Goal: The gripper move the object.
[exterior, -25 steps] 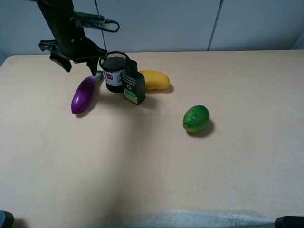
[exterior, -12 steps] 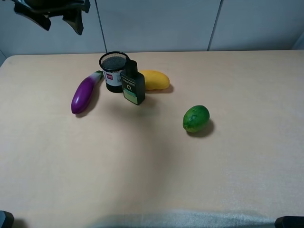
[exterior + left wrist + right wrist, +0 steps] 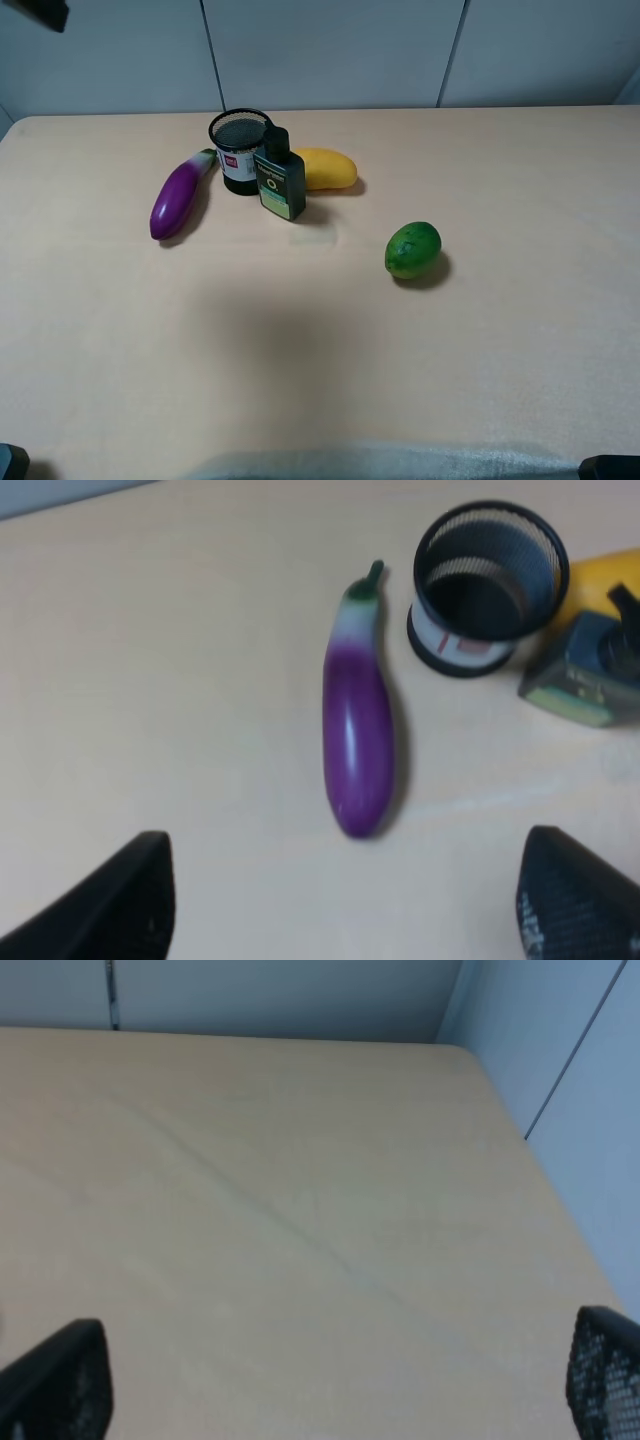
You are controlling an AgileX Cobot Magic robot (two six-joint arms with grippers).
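The purple eggplant [image 3: 178, 195] lies free on the tan table [image 3: 300, 340] at the back left, its green stem pointing at the black mesh cup [image 3: 239, 150]. In the left wrist view the eggplant [image 3: 357, 730] lies well below my left gripper [image 3: 345, 908], which is open and empty, with both black fingertips [image 3: 110, 910] spread wide. In the high view only a black corner of the left arm [image 3: 40, 12] shows at the top left. My right gripper [image 3: 330, 1380] is open and empty over bare table.
A dark green-labelled bottle [image 3: 278, 178] stands in front of the mesh cup. A yellow mango-like fruit [image 3: 326, 168] lies right of them. A round green fruit [image 3: 413, 250] lies mid-table. The table's far right corner [image 3: 460, 1055] meets a grey wall.
My left arm has risen up and to the left, away from the eggplant, almost leaving the high view. The eggplant and other objects have not moved.
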